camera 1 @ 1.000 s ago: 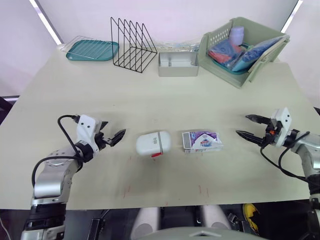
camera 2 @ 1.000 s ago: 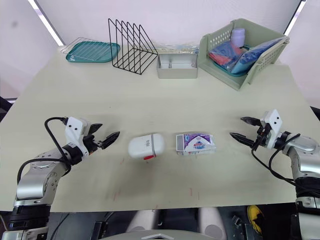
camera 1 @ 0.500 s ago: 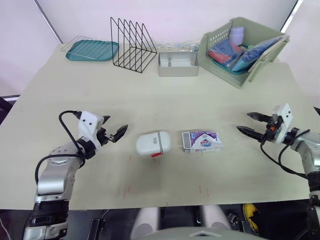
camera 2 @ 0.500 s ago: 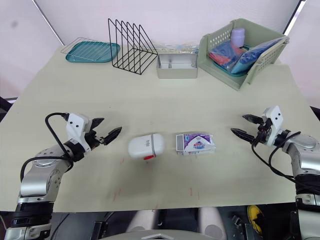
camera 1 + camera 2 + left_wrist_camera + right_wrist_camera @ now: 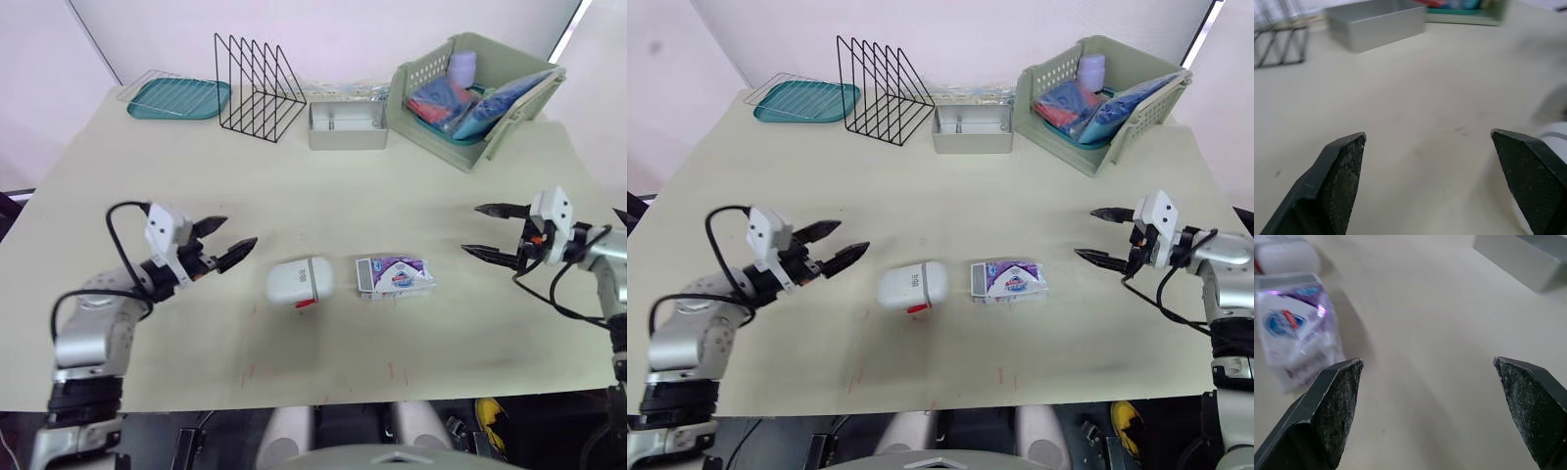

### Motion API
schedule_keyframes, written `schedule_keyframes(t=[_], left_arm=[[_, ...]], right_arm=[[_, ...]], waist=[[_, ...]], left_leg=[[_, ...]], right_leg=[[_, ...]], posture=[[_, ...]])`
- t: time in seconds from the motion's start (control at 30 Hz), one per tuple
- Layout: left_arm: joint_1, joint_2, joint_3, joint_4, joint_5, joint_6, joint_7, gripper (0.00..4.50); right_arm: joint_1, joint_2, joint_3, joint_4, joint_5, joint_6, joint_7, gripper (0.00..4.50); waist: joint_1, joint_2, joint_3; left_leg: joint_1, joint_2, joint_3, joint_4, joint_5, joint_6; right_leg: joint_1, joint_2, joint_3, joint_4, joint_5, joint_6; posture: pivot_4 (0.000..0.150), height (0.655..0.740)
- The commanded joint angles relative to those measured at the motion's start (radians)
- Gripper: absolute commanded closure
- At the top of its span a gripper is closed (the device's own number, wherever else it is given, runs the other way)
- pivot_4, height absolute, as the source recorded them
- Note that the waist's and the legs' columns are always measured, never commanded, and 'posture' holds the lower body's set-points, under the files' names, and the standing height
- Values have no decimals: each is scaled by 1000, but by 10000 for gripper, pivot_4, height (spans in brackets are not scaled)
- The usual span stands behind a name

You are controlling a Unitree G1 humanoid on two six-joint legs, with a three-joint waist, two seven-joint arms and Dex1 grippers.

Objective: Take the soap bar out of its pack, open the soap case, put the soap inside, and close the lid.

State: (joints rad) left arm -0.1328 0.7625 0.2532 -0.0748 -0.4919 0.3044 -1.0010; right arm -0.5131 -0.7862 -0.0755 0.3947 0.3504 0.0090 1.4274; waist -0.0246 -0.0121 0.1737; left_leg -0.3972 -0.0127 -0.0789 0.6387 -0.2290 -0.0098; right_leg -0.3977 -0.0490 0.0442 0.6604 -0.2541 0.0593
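A white soap case [image 5: 300, 281] with a small red tab lies shut near the table's front middle. Just to its right lies the purple and white soap pack [image 5: 394, 275], also in the right wrist view [image 5: 1293, 328]. My left gripper [image 5: 227, 239] hovers open to the left of the case, its fingers pointing past it with nothing between them. My right gripper [image 5: 485, 231] stands open to the right of the pack, a good gap away, also holding nothing. The case's edge [image 5: 1557, 134] shows at the side of the left wrist view.
Along the back stand a teal tray [image 5: 178, 98], a black wire rack [image 5: 260, 85], a grey metal box [image 5: 348, 125] and a green basket [image 5: 472, 86] with several packets. Bare tabletop [image 5: 323, 196] lies between these and the case.
Both grippers have lifted slightly. The left gripper has edged a little toward the case. Case and pack have not moved.
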Motion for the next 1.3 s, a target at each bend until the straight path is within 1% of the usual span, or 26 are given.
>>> schedule_keyframes(t=[0.03,0.13,0.27,0.57,1.03,1.2,1.23,1.27,1.3], left_arm=[[62,71,-61,-52,27,-97,-183,1206],[97,98,-105,-55,51,-160,-256,1206],[92,83,-122,-61,46,-183,-269,1206],[105,73,-127,-69,42,-185,-271,1206],[84,74,-135,-52,59,-205,-270,1206],[82,70,-135,-51,69,-210,-260,1206],[84,70,-134,-52,70,-209,-257,0],[87,69,-133,-55,70,-208,-253,0],[91,69,-132,-58,70,-207,-251,0]], right_arm=[[-25,-41,49,-91,29,93,102,0],[-35,-51,106,-138,13,153,137,0],[-45,-35,153,-175,-5,189,133,0],[-47,32,211,-124,-78,102,98,0],[-59,132,253,-56,-124,-7,69,0],[-59,148,251,-29,-132,-22,72,0],[-59,148,249,-26,-132,-23,72,5523],[-59,147,247,-24,-132,-23,72,9285],[-58,146,246,-22,-133,-23,70,11797]], waist=[[-3,0,0],[-6,1,0],[-4,1,1],[-12,1,1],[-14,1,2],[-15,1,2],[-14,1,2],[-14,1,2],[-15,1,2]], left_leg=[[0,0,0,-1,0,0],[0,0,0,-2,0,0],[0,2,-1,-1,0,0],[0,2,0,0,0,0],[0,3,0,0,0,0],[0,3,0,0,0,0],[0,3,0,0,0,0],[0,3,0,0,0,0],[0,3,0,0,0,0]], right_leg=[[0,-1,0,-1,0,0],[0,-2,0,-1,0,0],[0,-1,-1,-1,0,0],[0,-1,-1,0,0,0],[-1,0,-1,1,0,0],[-1,0,-1,1,0,0],[-1,0,-1,1,0,0],[-1,0,-1,1,0,0],[-1,0,-1,1,0,0]], posture=[[1500,7400],[1500,7400],[1500,7400],[1500,7400],[1500,7400],[1500,7400],[1500,7400],[1500,7400],[1500,7400]])
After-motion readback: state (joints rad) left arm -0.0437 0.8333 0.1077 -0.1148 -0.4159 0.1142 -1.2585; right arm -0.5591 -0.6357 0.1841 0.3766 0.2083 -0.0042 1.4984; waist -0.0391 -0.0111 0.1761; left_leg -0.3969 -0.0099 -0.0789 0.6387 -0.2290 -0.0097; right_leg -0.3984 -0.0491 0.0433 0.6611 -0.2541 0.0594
